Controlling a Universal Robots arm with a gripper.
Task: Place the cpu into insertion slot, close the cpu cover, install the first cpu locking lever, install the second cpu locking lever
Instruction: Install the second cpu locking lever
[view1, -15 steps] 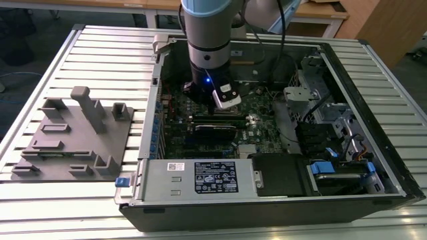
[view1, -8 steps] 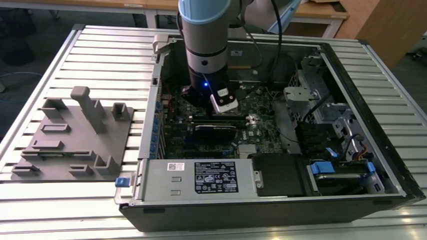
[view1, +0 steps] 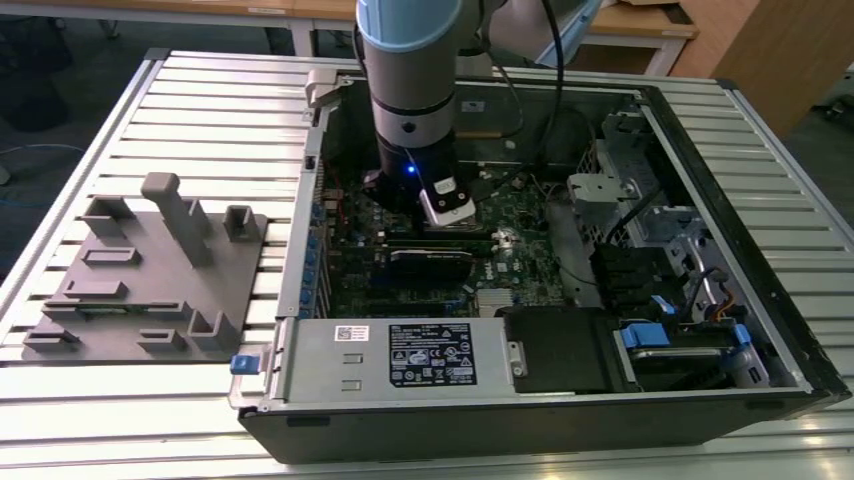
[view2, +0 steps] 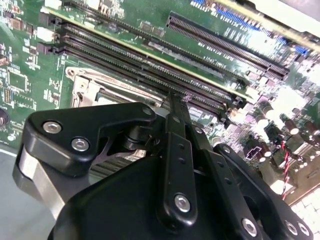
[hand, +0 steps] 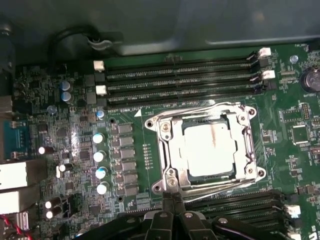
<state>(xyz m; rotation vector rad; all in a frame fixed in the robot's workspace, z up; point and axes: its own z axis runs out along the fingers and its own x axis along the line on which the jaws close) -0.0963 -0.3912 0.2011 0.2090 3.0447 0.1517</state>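
In the first wrist view the cpu (hand: 207, 147) lies flat in the insertion slot (hand: 256, 172), its silver-grey top showing through the window of the cpu cover (hand: 169, 145), which lies down over it. One thin wire locking lever (hand: 200, 108) runs along one side of the socket and another (hand: 225, 183) along the opposite side. My gripper (hand: 171, 201) is shut, its narrow tip at the socket's corner by the second lever's end, with nothing seen between the fingers. In the second wrist view the gripper (view2: 172, 100) points at the socket's metal edge (view2: 84, 90). In the exterior view the gripper (view1: 451, 215) reaches down into the open computer case (view1: 747, 330).
Long black memory slots (hand: 180, 80) flank the socket on two sides. Small capacitors (hand: 100, 155) stand on the green board beside it. The case walls, drive bays (view1: 667, 340) and power supply (view1: 400, 355) hem the arm in. A grey fixture block (view1: 147, 270) sits on the table at the exterior view's left.
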